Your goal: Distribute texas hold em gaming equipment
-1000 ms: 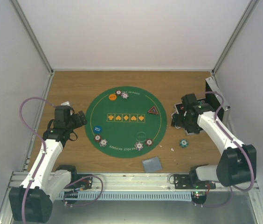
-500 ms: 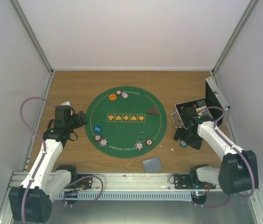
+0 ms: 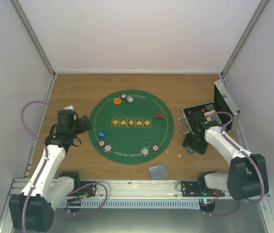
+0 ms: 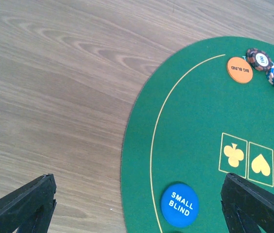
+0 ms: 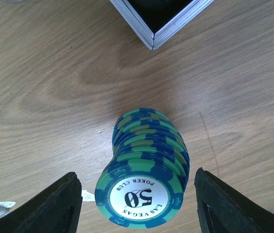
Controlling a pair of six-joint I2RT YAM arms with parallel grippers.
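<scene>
I've swung the right gripper (image 3: 192,145) off the case (image 3: 201,115) at mid right and down the frame. It now sits low over the chip stack (image 5: 144,170), which lay in the open a second ago. The case's inside is uncovered again. The fingers (image 5: 54,204) now flank the stack, with a gap on each side.

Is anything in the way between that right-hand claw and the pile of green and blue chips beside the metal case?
Nothing visible. The stack of green-and-blue poker chips stands between the open fingers of the right gripper, with a gap on each side. The corner of the silver metal case lies beyond it.
</scene>
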